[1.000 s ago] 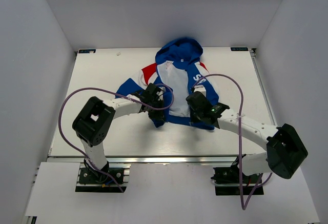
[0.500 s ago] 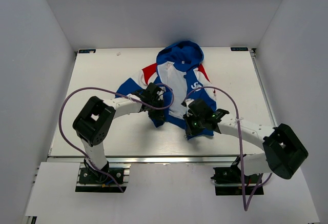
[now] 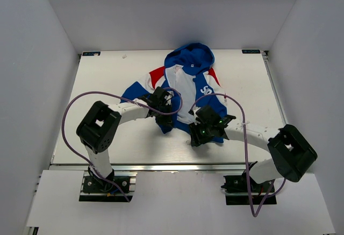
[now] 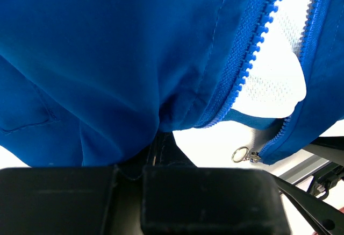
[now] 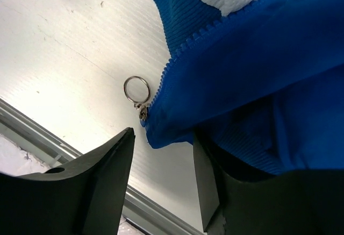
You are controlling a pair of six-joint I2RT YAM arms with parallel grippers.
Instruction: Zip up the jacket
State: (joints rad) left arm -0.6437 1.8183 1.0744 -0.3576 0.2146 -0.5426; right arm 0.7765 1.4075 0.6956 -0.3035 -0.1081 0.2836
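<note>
**Zip not joined: bottom ends apart, right jaws open at the slider corner**

- Small hooded zip jacket (image 3: 188, 57), royal blue fabric with red shoulders. It lies open-fronted mid-way across the flat white table (image 3: 107, 79), hood away from the arm bases.
- Left gripper (image 4: 159, 143) is clenched on a bunch of blue fabric near the hem of one front panel.
- Right gripper (image 5: 162, 138) is released, fingers spread. The other panel's hem corner hangs at the gap, not pinched.
- Small silver ring pull (image 5: 136, 90) dangles off that corner, lying on the table.
- Two rows of blue plastic zip teeth (image 4: 252, 47) run side by side but apart, with white mesh lining (image 4: 274, 84) showing between them.

Step in hand, as I read it: take hold of the slider corner, then mate the two bottom ends.
- Pinch the hem cloth just beside the slider and leave the ring free.
- Keep that corner flat and taut against the left gripper's hold.
- Bring the free tooth row's bottom end into the slider squarely.
- Risk: bunched cloth under the left jaws may twist its tooth row.

Writing:
- White lettering (image 3: 205, 90) on the chest panel is folded and too small to read.
- No brand or label is legible in any view.
</note>
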